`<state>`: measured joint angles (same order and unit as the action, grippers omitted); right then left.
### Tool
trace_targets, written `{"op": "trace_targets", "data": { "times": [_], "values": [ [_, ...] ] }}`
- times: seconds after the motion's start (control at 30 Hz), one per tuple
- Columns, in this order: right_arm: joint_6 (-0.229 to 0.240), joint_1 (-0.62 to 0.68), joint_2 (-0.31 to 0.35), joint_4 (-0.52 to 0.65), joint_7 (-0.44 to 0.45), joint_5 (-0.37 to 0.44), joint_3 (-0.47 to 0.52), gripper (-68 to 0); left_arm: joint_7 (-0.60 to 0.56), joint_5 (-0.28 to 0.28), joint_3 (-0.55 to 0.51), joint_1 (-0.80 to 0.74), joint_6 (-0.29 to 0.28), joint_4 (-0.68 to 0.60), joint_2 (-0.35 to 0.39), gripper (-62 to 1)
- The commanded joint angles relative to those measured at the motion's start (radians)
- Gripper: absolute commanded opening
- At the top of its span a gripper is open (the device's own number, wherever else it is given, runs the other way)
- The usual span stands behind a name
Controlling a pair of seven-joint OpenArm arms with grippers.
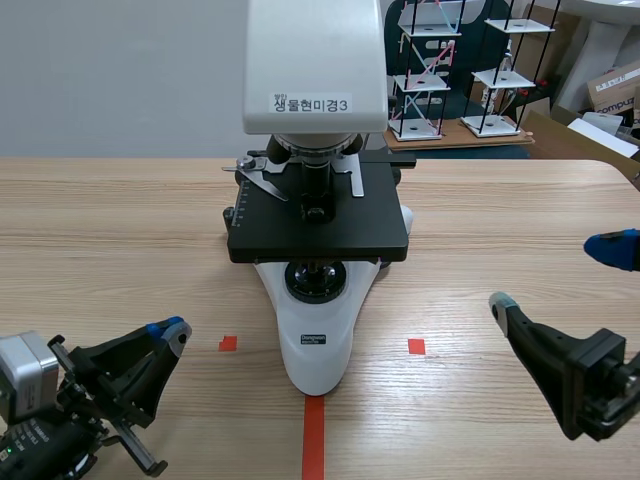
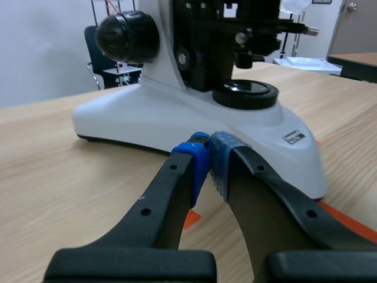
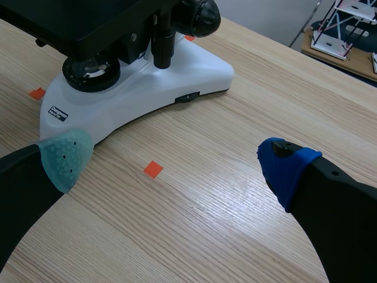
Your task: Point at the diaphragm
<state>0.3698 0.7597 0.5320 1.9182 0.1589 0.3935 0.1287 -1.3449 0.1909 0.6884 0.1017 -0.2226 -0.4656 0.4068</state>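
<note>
A white microscope (image 1: 316, 330) with a black stage (image 1: 318, 215) stands at the table's middle. Under the stage, the black condenser part with the diaphragm (image 2: 250, 54) hangs above the round lamp lens (image 2: 245, 92); from the other side I see that part (image 3: 125, 49) over the lens (image 3: 91, 71). My left gripper (image 1: 172, 330) is shut, low at the near left; its tips (image 2: 207, 158) rest just short of the white base (image 2: 177, 115). My right gripper (image 1: 552, 272) is open at the near right, with nothing between its fingers, well to the side of the base (image 3: 147, 88).
Orange-red tape squares (image 1: 228, 343) (image 1: 416, 346) and a tape line (image 1: 314, 440) mark the wooden table. Behind the table's far edge stand small rack models (image 1: 425, 70) and cardboard boxes (image 1: 615, 85). The focus knob (image 3: 200, 16) sticks out on the microscope's side.
</note>
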Motion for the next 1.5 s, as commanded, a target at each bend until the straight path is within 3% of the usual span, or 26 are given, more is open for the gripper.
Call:
{"op": "trace_targets", "data": {
  "times": [0.0,0.4,1.47],
  "values": [
    [-0.004,-0.009,0.005,0.011,0.015,0.011,-0.005,-5.8,-0.047,0.006,-0.012,0.007,0.018,-0.012,0.003,-57.3],
    [-0.004,-0.009,0.005,0.011,0.015,0.011,-0.005,-5.8,-0.104,0.006,-0.012,0.012,0.019,-0.012,0.004,-57.3],
    [-0.004,-0.009,0.005,0.011,0.015,0.011,-0.005,-5.8,-0.094,0.006,-0.012,0.012,0.019,-0.012,0.004,-57.3]
  ]
}}
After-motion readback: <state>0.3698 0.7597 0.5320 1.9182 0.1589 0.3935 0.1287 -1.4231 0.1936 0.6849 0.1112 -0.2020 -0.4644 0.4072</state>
